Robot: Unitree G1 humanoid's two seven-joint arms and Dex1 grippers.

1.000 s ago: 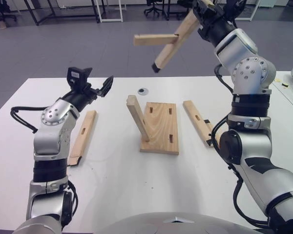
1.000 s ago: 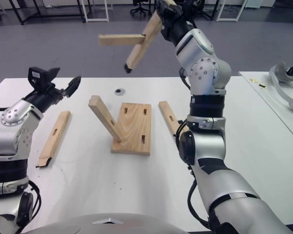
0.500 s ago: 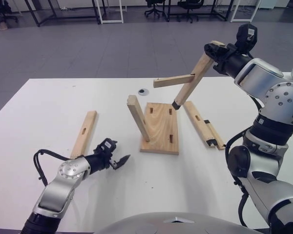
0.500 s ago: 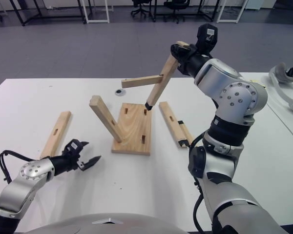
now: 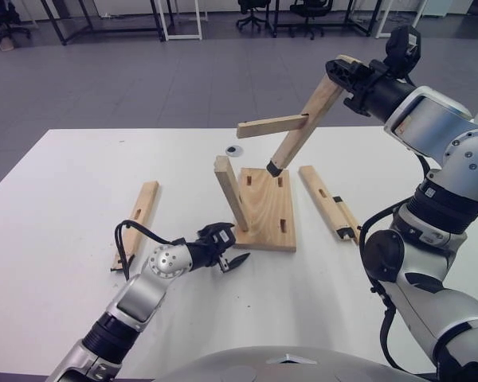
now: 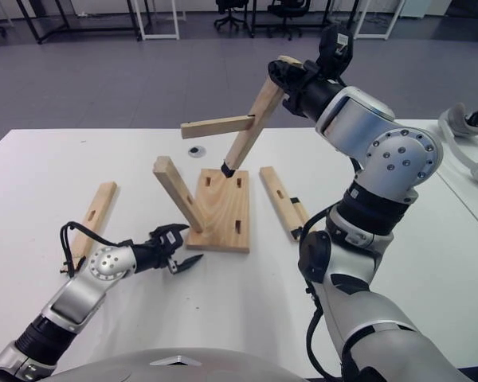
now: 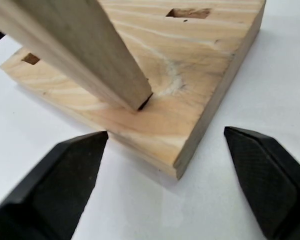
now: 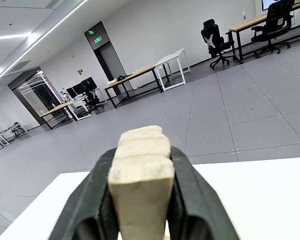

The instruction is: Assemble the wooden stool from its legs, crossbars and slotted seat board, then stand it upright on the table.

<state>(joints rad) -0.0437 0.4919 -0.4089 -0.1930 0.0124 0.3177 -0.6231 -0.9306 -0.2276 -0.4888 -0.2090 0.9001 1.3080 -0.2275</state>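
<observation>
1. The white tabletop (image 5: 56,183) carries the slotted seat board (image 5: 264,211), lying flat with one leg (image 5: 230,192) standing tilted in its near-left slot.
2. My right claw (image 5: 344,76) is clamped on the top of a second leg (image 5: 303,126), which carries a crossbar (image 5: 272,126). Its lower end hangs by the board's far edge.
3. Two loose legs (image 5: 137,221) (image 5: 327,199) lie flat, one on either side of the board.
4. My left claw (image 5: 236,248) gapes wide and empty, just beside the board's near-left corner.

The table (image 5: 56,175) is looked down on from the head by both eye views, offset sideways yet sharing one scene, whereas the slotted seat board (image 7: 210,65) is seen very near by the left wrist view and the raised leg (image 8: 140,170) end-on, facing the room, by the right.
</observation>
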